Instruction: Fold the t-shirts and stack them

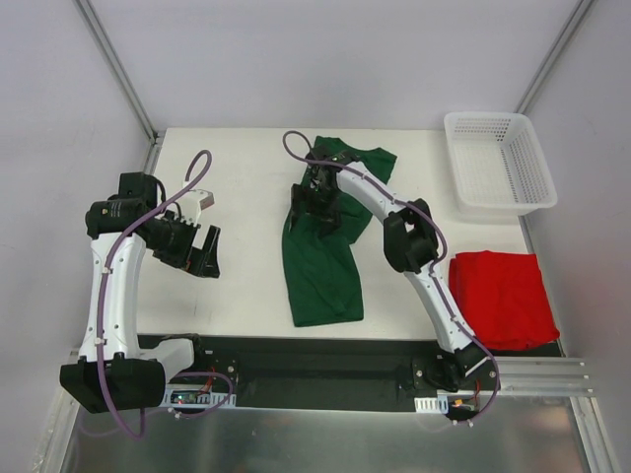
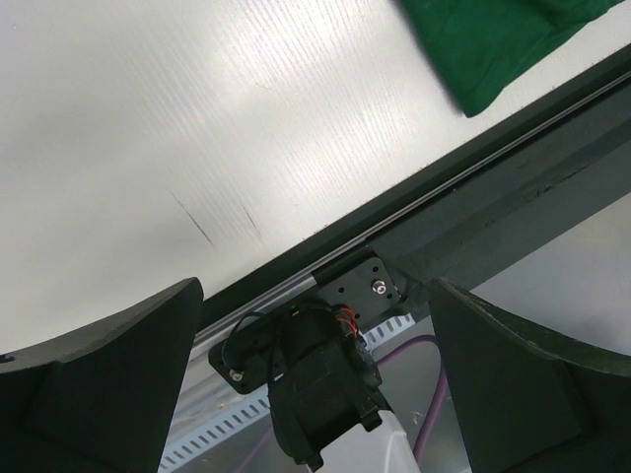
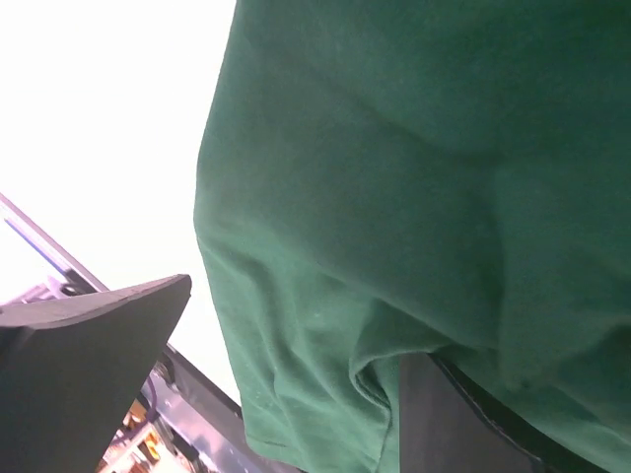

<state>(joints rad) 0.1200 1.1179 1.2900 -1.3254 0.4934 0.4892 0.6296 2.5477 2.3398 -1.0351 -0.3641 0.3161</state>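
Fingers (image 2: pixel 108 384) of the left gripper (image 2: pixel 315 291) are spread wide apart, and they hold nothing. This gripper hangs over the left side of the white table (image 1: pixel 246 286), well away from the shirts. In its own wrist view, the bare table top shows above the fingers. The black rail (image 2: pixel 493 212) at the near edge of the table runs across. One corner of the green t-shirt (image 2: pixel 493 39) peeks in at the top right.

The right gripper (image 1: pixel 317 202) is down on the far part of the green t-shirt, near the sleeves. Its fingers (image 3: pixel 89 374) are apart too. One finger is out in the open at the left of its wrist view. The other finger is at the bottom right, and a fold of the green cloth lies over it. The gap between the two fingers is wide.

The green t-shirt lies in the middle of the table. It is long and narrow. Its bottom hem is near the black rail, and its top lies out beyond the right gripper. The red t-shirt (image 1: pixel 503 296) lies folded at the right side of the table, beside the right arm and apart from the green one. A white basket (image 1: pixel 498 163) sits at the far right corner, just behind the red t-shirt.
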